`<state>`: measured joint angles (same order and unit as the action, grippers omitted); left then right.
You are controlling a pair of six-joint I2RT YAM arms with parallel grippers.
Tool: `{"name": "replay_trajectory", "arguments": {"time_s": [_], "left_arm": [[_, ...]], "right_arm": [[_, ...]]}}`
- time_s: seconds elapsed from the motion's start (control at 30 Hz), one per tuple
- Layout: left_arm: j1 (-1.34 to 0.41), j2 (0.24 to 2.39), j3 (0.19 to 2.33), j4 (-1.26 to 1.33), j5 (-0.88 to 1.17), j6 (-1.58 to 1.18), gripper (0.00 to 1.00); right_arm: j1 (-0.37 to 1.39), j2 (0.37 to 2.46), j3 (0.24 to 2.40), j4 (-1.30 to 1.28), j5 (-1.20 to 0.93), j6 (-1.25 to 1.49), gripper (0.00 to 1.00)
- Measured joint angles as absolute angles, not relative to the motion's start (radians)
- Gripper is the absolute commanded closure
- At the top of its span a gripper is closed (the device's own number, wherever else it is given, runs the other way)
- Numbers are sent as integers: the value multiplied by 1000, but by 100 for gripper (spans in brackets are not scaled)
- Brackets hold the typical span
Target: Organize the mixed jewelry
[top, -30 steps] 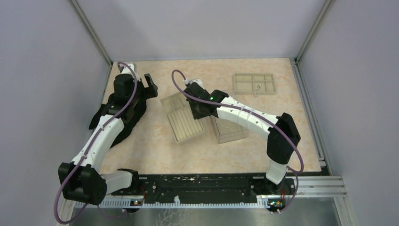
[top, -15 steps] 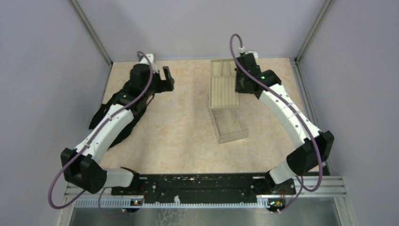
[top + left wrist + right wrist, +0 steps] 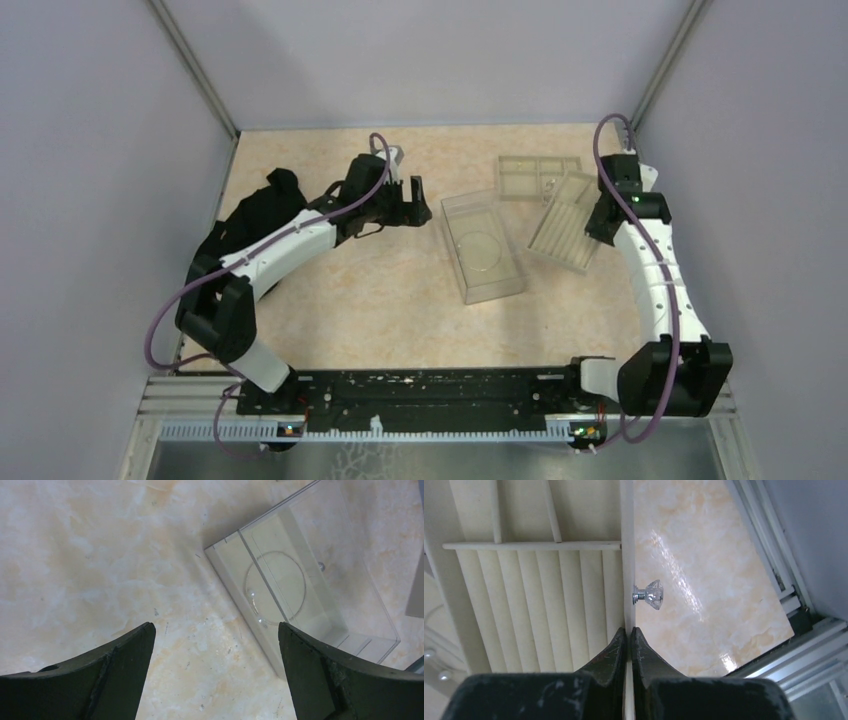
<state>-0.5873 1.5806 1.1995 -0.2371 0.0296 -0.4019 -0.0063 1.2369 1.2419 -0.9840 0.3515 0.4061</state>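
Note:
A thin silver wire hoop (image 3: pixel 275 587) with small beads lies inside the clear plastic box (image 3: pixel 480 262); it also shows from above as a faint ring, the hoop (image 3: pixel 483 248). My left gripper (image 3: pixel 216 627) hangs open over bare table just left of the box's corner, the left gripper (image 3: pixel 415 200) being near the box's far left end. My right gripper (image 3: pixel 629 630) is shut on the side wall of the beige ridged tray (image 3: pixel 529 610), beside its crystal knob (image 3: pixel 649 594). The ridged tray (image 3: pixel 562 222) sits tilted, right of the box, in my right gripper (image 3: pixel 598 222).
A beige compartmented tray (image 3: pixel 520 165) lies at the back right, partly under the ridged tray, with a tiny piece (image 3: pixel 548 184) in one cell. Black cloth (image 3: pixel 265 200) lies along the left edge. The metal frame rail (image 3: pixel 794 600) runs close on the right.
My right arm has swung the ridged tray from left of the clear box, past the back, to the right side. My left gripper has moved right, toward the clear box.

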Motion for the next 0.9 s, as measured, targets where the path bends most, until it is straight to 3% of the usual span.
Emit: {"name": "replay_trajectory", "arguments": {"time_s": [0.27,0.63,0.9], "left_arm": [[-587,1660,1179,-200,99,-442,1],[-583,1658,1150,-179,144,-447,1],[-456,1631,1125,-164,200,-415,1]], "right_arm": [[-30,1239,1013,-904,318,440,100],[-25,1259,959,-818,235,437,100],[206,1256,944,-811,213,520,100]]}}
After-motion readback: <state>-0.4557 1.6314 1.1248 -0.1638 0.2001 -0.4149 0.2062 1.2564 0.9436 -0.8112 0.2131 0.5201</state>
